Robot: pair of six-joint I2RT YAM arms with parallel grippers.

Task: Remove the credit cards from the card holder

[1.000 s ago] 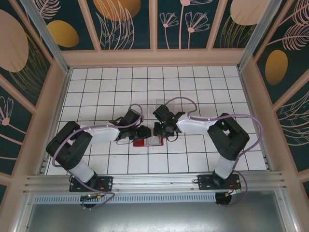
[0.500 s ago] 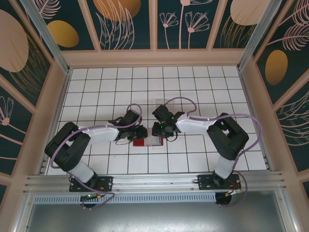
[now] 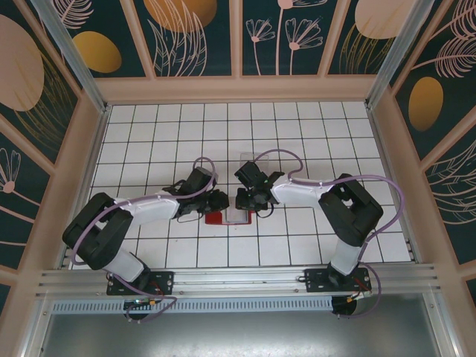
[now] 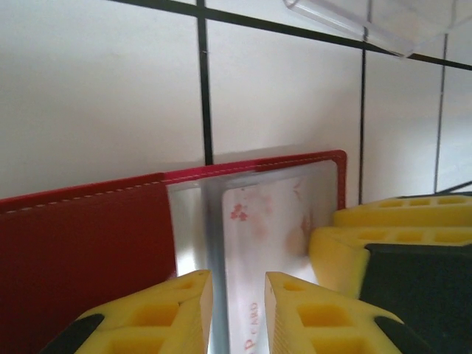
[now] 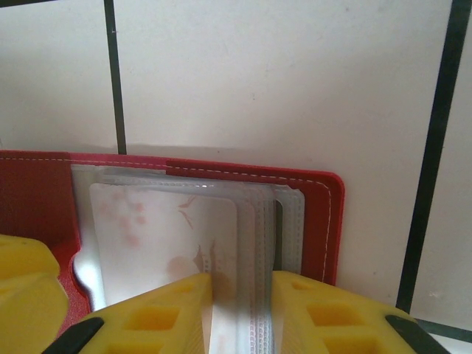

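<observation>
The red card holder lies open on the white tiles between both arms. Its red cover and stacked clear sleeves show close up. A pale credit card with red flower print sits in the front sleeve. My left gripper is down over this card, jaws a narrow gap apart, the card's face showing between them. My right gripper stands likewise over the sleeve edges, its jaws slightly apart. The two grippers nearly touch. The right fingers appear beside the card.
A clear plastic stand sits just behind the holder, its edge at the top of the left wrist view. White tiles with black lines spread all around, with patterned walls at the far and side edges.
The left arm's elbow has swung down and to the left while its gripper stayed at the holder. The right arm has barely moved.
</observation>
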